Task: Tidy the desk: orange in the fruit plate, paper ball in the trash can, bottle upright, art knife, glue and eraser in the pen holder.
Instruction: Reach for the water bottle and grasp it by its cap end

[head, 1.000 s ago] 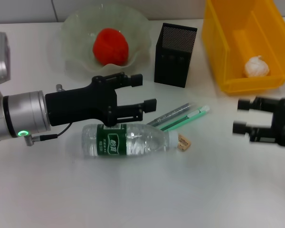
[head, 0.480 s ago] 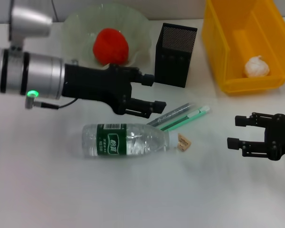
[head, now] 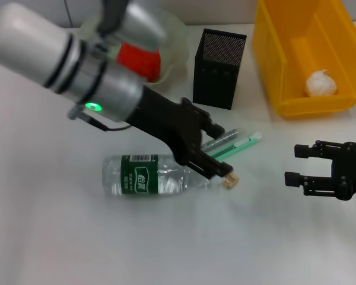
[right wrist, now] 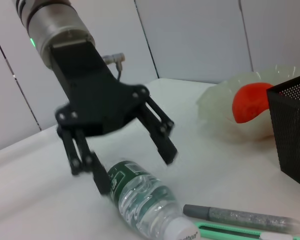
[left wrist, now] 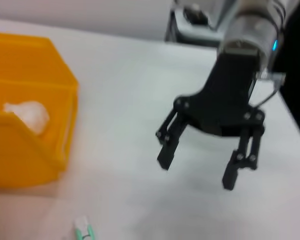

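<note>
The clear bottle [head: 145, 176] with a green label lies on its side on the white desk. My left gripper [head: 216, 151] hangs open over its cap end; the right wrist view shows this left gripper [right wrist: 135, 170] just above the bottle [right wrist: 145, 200]. A grey glue stick [head: 224, 136] and a green art knife [head: 240, 145] lie side by side next to the cap, with the small tan eraser [head: 229, 180] beside it. The orange [head: 139, 56] sits in the fruit plate [head: 173, 37]. The paper ball [head: 320, 83] lies in the yellow trash can [head: 273, 71]. My right gripper [head: 296, 165] hovers open at the right.
The black mesh pen holder [head: 218, 68] stands upright between the plate and the yellow bin. My left arm crosses over the plate and hides part of it. The left wrist view shows the right gripper [left wrist: 197, 167] above bare desk beside the bin [left wrist: 55, 130].
My left arm has swung from beside the plate to the right and down, turning its wrist, so its open fingers are now near the bottle's cap end. The right gripper shifted slightly left.
</note>
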